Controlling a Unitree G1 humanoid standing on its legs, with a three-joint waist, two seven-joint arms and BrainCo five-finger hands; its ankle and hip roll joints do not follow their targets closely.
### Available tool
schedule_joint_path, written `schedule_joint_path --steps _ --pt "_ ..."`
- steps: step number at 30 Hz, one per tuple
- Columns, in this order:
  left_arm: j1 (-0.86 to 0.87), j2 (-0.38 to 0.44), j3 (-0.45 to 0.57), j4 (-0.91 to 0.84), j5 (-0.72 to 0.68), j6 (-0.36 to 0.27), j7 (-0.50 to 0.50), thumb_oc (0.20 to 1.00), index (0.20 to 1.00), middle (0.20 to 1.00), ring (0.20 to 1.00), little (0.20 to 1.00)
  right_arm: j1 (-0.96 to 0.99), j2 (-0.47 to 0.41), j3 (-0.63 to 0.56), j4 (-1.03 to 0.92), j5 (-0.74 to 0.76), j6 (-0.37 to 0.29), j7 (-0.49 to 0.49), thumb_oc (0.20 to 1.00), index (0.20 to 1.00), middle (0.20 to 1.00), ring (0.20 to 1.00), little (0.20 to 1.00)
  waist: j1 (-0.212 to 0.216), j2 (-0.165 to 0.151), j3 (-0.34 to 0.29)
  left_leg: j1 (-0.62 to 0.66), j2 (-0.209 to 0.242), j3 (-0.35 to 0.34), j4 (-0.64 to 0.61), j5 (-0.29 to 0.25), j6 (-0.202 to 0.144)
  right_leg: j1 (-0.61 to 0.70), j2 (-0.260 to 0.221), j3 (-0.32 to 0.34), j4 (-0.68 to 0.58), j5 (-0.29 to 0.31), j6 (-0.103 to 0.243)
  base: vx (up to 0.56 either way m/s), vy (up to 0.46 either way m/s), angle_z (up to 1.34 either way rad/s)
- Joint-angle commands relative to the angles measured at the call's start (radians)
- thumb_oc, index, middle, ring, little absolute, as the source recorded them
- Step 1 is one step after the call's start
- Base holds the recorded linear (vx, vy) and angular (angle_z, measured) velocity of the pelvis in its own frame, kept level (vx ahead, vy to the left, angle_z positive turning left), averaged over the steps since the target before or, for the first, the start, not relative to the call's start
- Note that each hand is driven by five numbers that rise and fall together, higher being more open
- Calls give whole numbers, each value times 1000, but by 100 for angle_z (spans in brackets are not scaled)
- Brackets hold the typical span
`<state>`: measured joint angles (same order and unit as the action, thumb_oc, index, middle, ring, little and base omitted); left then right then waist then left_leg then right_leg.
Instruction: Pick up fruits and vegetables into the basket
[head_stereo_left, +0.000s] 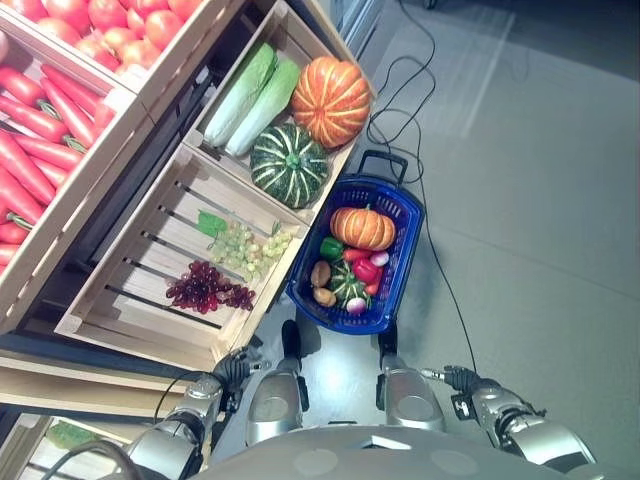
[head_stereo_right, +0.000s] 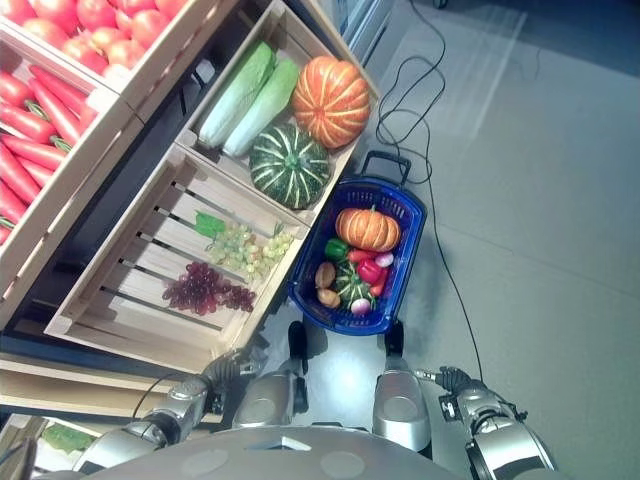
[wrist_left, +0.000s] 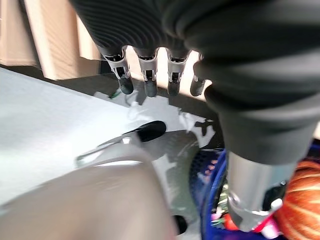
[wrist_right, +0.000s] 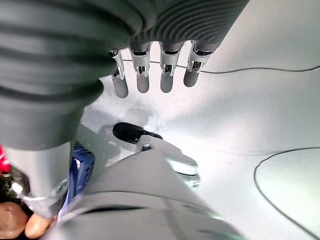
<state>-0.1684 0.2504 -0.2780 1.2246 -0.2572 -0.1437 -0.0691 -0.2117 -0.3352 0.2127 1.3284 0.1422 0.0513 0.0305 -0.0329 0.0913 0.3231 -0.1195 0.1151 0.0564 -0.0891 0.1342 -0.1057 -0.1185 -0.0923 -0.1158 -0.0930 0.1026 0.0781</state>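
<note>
A blue basket (head_stereo_left: 405, 250) stands on the floor beside the crates. It holds a small orange pumpkin (head_stereo_left: 363, 228), a green pepper (head_stereo_left: 331, 247), a red pepper (head_stereo_left: 366, 270), potatoes (head_stereo_left: 321, 283) and other small produce. In the slatted crate next to it lie green grapes (head_stereo_left: 250, 248) and purple grapes (head_stereo_left: 207, 287). My left hand (head_stereo_left: 232, 369) hangs low by the crate's corner, its fingers (wrist_left: 146, 75) straight and holding nothing. My right hand (head_stereo_left: 457, 379) hangs on the other side over bare floor, its fingers (wrist_right: 167, 70) straight and holding nothing too.
The crate above the grapes holds a large orange pumpkin (head_stereo_left: 331, 100), a striped green squash (head_stereo_left: 289, 165) and two cabbages (head_stereo_left: 252, 97). Carrots (head_stereo_left: 35, 130) and apples (head_stereo_left: 110, 25) fill the bins at the far left. Grey floor spreads to the right.
</note>
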Motion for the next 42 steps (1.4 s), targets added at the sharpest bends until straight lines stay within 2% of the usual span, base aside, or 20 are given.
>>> schedule_joint_path --steps 1,8,9,13,16,20,26,29,31,36,42 --pt "-102 25 -8 21 -67 -58 35 1000 1000 1000 1000 1000 -64 -17 36 11 53 10 -11 1000 1000 1000 1000 1000 -3 -37 85 -34 -68 -46 2 -61 51 -47 -17 21 63 -42 2 -85 27 17" --pt "-175 54 -27 -48 -129 -145 35 1000 1000 1000 1000 1000 -126 -50 37 2 98 23 -14 1000 1000 1000 1000 1000 3 -28 151 -120 -78 -48 57 -54 60 -157 -10 31 189 -79 -15 -72 40 4" --pt "-195 65 -32 -82 -144 -180 59 1000 1000 1000 1000 1000 -139 -57 41 1 104 22 -14 1000 1000 1000 1000 1000 4 -30 170 -157 -83 -44 99 -60 62 -193 -11 26 231 -87 -17 -116 9 0" --pt "-247 101 -44 -193 -158 -254 143 1000 1000 1000 1000 1000 -152 -62 48 -7 130 23 -21 1000 1000 1000 1000 1000 8 -36 195 -229 -91 -52 179 -75 69 -259 -6 29 309 -110 -22 -80 -29 6" --pt "-290 141 -65 -336 -83 -332 282 1000 1000 1000 1000 1000 -150 -66 45 -18 166 14 -34 1000 1000 1000 1000 1000 20 -40 197 -329 -101 -65 259 -86 74 -347 -6 23 383 -122 -22 -90 -68 18" --pt "-318 194 -72 -457 3 -351 405 1000 1000 1000 1000 1000 -138 -73 33 -37 198 7 -41 1000 1000 1000 1000 1000 29 -42 197 -413 -108 -75 335 -104 80 -424 -3 23 456 -140 -25 -43 -44 20" --pt "-391 274 -58 -517 223 -304 591 1000 1000 1000 1000 1000 -131 -74 34 -41 202 0 -29 1000 1000 1000 1000 1000 28 -59 197 -503 -107 -79 417 -124 83 -503 9 21 525 -160 -38 -11 -35 11" --pt "-423 314 -67 -503 355 -250 670 1000 1000 1000 1000 1000 -131 -78 40 -47 204 -3 -24 1000 1000 1000 1000 1000 24 -66 197 -526 -103 -75 438 -131 83 -525 13 23 545 -168 -41 -4 -5 -2" --pt "-460 344 -74 -474 468 -191 720 1000 1000 1000 1000 1000 -134 -80 44 -52 206 -5 -23 1000 1000 1000 1000 1000 17 -70 197 -546 -100 -75 454 -132 82 -545 18 26 559 -171 -44 0 0 0" --pt "-526 400 -130 -347 642 -70 743 1000 1000 1000 1000 1000 -154 -87 55 -46 199 -10 -12 1000 1000 1000 1000 1000 -1 -73 197 -573 -87 -70 475 -133 77 -575 27 33 580 -178 -52 -7 7 -2" --pt "-541 439 -193 -232 745 -30 755 1000 1000 1000 1000 1000 -176 -104 73 -43 197 -12 -3 1000 1000 1000 1000 1000 -13 -75 197 -593 -78 -62 479 -126 72 -594 33 36 578 -175 -59 -16 26 -5"
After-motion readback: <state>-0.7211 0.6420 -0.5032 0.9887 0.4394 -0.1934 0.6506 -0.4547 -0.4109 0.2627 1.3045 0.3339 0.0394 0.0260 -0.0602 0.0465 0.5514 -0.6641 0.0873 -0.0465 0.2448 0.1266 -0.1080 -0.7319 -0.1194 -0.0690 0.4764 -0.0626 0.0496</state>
